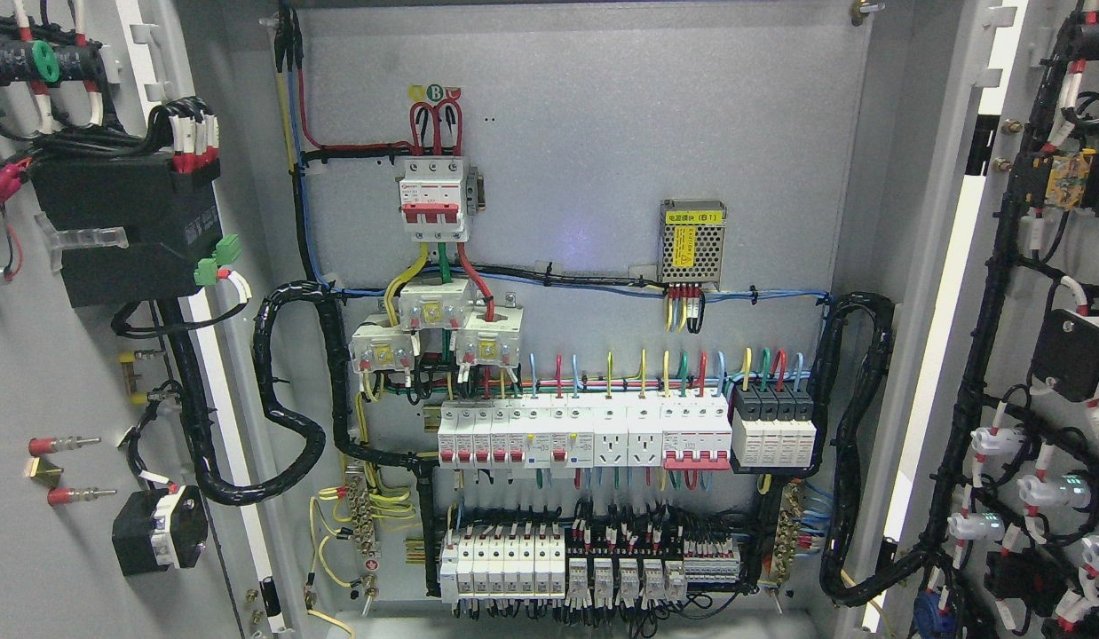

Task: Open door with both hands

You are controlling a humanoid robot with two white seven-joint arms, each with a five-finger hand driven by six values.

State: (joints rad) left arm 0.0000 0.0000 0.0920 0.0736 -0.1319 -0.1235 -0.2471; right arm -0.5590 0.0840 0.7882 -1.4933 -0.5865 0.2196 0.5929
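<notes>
An electrical cabinet stands wide open in front of me. Its left door (61,373) is swung out at the picture's left, its inner face carrying a black module (128,222) and wiring. The right door (1047,355) is swung out at the right, with black cable looms and indicator-lamp backs on its inner face. Between them the grey back panel (585,115) shows a red-handled main breaker (434,200), rows of white breakers (585,435) and terminal blocks (567,559). Neither of my hands nor arms shows in the head view.
Thick black cable bundles loop from the left door (283,417) and the right door (856,426) into the cabinet. A small metal power supply (691,241) hangs on the upper right of the panel. Red studs (61,444) stick out of the left door.
</notes>
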